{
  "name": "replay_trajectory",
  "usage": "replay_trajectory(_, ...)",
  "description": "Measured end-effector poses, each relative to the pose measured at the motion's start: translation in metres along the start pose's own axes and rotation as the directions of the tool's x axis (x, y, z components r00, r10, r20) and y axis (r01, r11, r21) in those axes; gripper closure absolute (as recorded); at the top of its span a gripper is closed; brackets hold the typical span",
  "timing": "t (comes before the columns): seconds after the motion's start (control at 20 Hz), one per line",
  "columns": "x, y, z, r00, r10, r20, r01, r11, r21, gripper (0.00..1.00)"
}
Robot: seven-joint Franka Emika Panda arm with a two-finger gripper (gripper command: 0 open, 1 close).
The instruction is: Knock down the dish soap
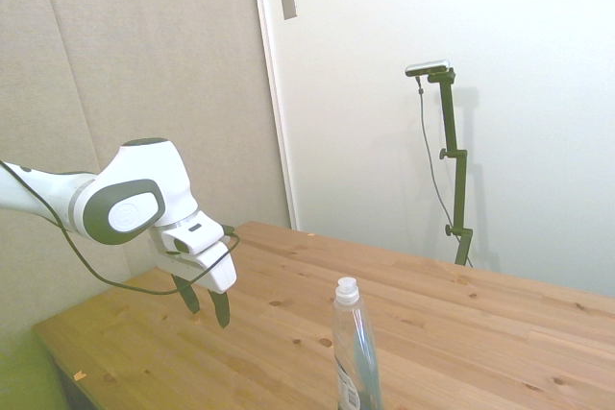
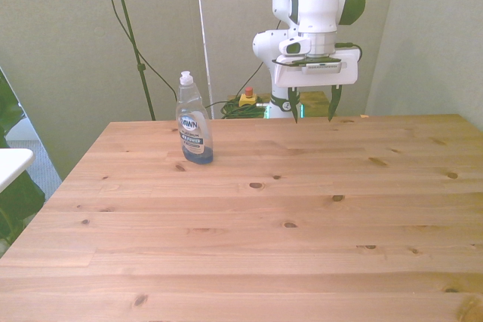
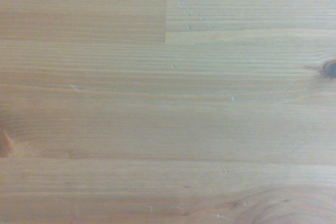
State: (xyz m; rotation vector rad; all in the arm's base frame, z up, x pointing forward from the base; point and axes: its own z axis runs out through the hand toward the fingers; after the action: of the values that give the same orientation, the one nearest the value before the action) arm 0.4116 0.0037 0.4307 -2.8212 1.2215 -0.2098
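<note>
Dish soap (image 2: pixel 193 122), a slim clear plastic bottle with blue liquid low in its body, a small white cap and a white printed label, stands upright on the pale wooden plank table (image 2: pixel 302 216) and has not been tipped. In the front view it stands well apart from the two dark fingers (image 2: pixel 293 105), off to the front view's left of them and a little nearer the camera, with bare wood between. The white two-finger gripper (image 2: pixel 312 106) hangs from the white arm with its fingers pointing down, spread wide apart, and nothing is held between them; their tips are above the table near its far edge, touching neither the wood nor the bottle. In the side view the gripper (image 1: pixel 208 302) shows the same spread, both dark fingers (image 1: pixel 222 307) angled down over the boards, and the dish soap (image 1: pixel 355 352) rises at the bottom of the picture, away from the fingertips on the side opposite the arm, its cap about level with them and its lower part cut off by the picture's edge. The wrist view takes in only the table (image 3: pixel 168 108) under the fingers: light planks with fine grain, a few dark knots and a seam between boards, slightly blurred, with the bottle outside that patch.
</note>
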Motion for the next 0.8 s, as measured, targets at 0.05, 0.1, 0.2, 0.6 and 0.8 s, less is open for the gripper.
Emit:
replay_trajectory(0.05, 0.0, 0.0, 0.0, 1.0, 0.0, 0.0, 0.0, 1.0, 0.0, 0.0)
replay_trajectory(0.1, -0.001, 0.0, 0.0, 1.0, -0.003, 0.001, 0.003, 1.0, -0.003, 0.0)
replay_trajectory(0.2, -0.002, 0.004, -0.002, 1.0, -0.005, 0.013, 0.006, 1.0, -0.025, 1.0)
replay_trajectory(0.6, 0.047, 0.084, -0.049, 0.995, 0.074, -0.073, -0.077, 0.996, -0.044, 1.0)
replay_trajectory(0.8, 0.071, 0.13, -0.056, 0.987, 0.124, -0.106, -0.129, 0.99, -0.048, 1.0)
